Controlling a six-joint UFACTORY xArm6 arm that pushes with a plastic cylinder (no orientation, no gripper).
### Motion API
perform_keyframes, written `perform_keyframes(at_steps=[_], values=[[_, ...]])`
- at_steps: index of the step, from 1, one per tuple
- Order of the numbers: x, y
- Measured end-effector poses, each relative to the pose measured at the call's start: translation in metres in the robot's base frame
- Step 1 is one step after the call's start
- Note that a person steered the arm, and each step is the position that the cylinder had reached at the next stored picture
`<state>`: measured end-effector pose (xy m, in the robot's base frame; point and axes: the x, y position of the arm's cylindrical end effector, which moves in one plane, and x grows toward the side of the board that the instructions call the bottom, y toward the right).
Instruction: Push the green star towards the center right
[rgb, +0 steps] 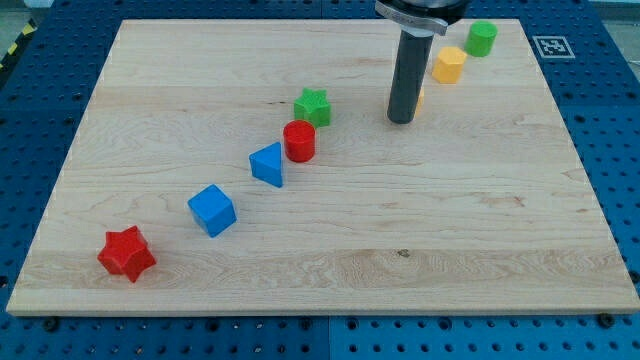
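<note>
The green star (313, 106) lies on the wooden board (330, 250), a little above the board's middle. A red cylinder (299, 141) touches or nearly touches it at its lower left. My tip (402, 119) is the lower end of the dark rod, to the right of the green star with a clear gap between them. A small yellow piece shows just behind the rod's right side; its shape is hidden.
A blue triangular block (268, 164), a blue cube (212, 210) and a red star (127, 253) run in a diagonal line towards the view's bottom left. A yellow block (449, 65) and a green cylinder (482, 38) sit at the top right.
</note>
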<state>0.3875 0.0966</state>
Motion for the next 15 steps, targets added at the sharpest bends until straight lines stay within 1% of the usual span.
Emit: perform_keyframes(at_steps=[2, 3, 4, 5, 6, 7, 8, 9, 10, 12, 13, 15], values=[[-0.018, 0.001], [-0.018, -0.007], [-0.025, -0.040], [-0.045, -0.065], [-0.058, -0.116], [-0.062, -0.184], [-0.030, -0.212], [-0.018, -0.209], [-0.018, -0.196], [-0.015, -0.148], [-0.002, -0.129], [0.001, -0.102]])
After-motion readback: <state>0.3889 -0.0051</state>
